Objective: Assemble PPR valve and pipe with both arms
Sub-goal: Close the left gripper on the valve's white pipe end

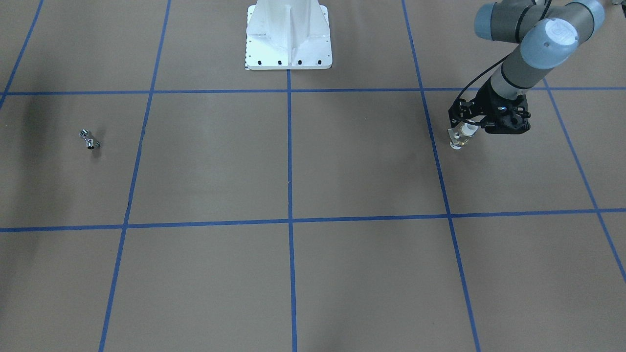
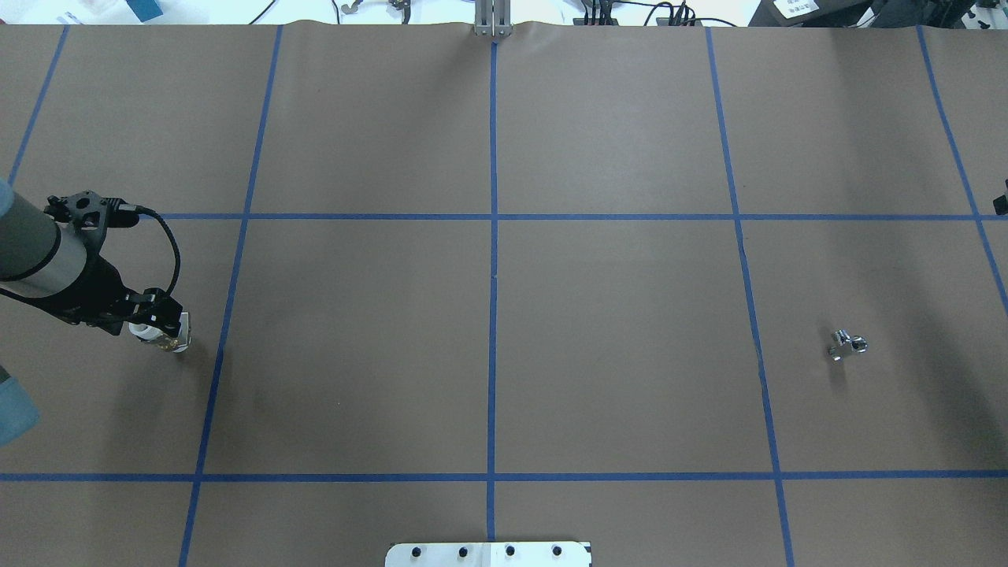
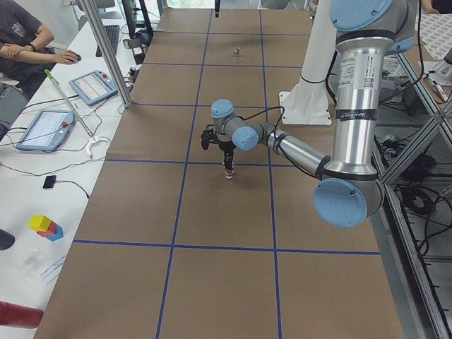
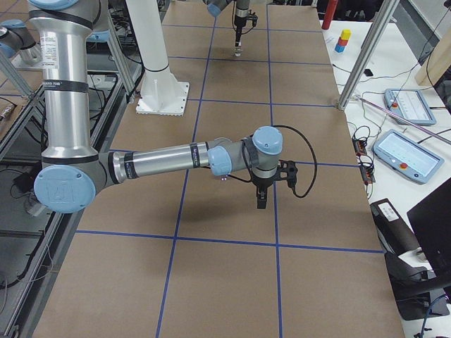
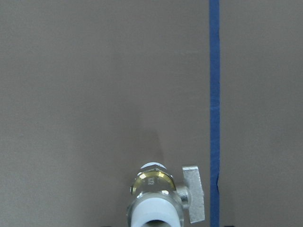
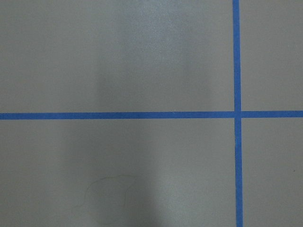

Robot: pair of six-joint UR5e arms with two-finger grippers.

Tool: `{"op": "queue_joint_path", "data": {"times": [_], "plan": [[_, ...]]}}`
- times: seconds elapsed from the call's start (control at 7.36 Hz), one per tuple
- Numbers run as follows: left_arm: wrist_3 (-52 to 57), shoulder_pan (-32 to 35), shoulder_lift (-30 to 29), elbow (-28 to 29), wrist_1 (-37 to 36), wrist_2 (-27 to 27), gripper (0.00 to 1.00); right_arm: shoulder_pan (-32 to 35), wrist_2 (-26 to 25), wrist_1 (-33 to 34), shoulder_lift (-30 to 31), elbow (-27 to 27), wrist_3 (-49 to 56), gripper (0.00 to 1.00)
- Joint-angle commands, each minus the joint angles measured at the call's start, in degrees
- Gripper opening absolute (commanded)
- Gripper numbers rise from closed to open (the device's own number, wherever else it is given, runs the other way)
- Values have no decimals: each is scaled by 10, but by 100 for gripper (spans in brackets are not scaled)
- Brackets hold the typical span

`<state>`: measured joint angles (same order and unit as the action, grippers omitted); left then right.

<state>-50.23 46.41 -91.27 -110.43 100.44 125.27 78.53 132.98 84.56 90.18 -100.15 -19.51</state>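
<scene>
The PPR valve [image 1: 460, 136], brass with a white collar and a small tab handle, is at my left gripper [image 1: 463, 133], which is closing on it just above the brown table. It also shows in the overhead view [image 2: 167, 339] and at the bottom of the left wrist view [image 5: 156, 194]. The pipe [image 2: 846, 344], a small chrome fitting, lies alone on the table on my right side, and shows in the front-facing view [image 1: 89, 139]. My right gripper [image 4: 261, 201] points down over bare table, apart from the pipe; I cannot tell whether it is open or shut.
Blue tape lines [image 2: 493, 236] divide the brown paper table into squares. The white base pedestal [image 1: 288, 34] stands at the robot's edge. Operators' tablets [image 3: 42, 127] and cables lie on a side bench beyond the far edge.
</scene>
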Motion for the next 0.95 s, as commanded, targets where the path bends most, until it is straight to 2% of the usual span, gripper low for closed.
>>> {"op": "queue_joint_path", "data": {"times": [0.0,0.14,0.27,0.41,0.54,0.82], "plan": [[0,1,0,2,0,0,78,0,0,0,0,-1,0,100],[-1,1,0,1,0,0,66,0,0,0,-1,-1,0,100],[-2,1,0,0,-1,2,42,-1,0,1,0,-1,0,100],[-2,2,0,-4,-1,3,24,-1,0,1,0,-1,-1,100],[-1,3,0,-7,-1,4,1,-1,0,0,0,-2,0,100],[-1,5,3,-7,-2,3,0,-1,1,1,0,-2,-1,100]]}}
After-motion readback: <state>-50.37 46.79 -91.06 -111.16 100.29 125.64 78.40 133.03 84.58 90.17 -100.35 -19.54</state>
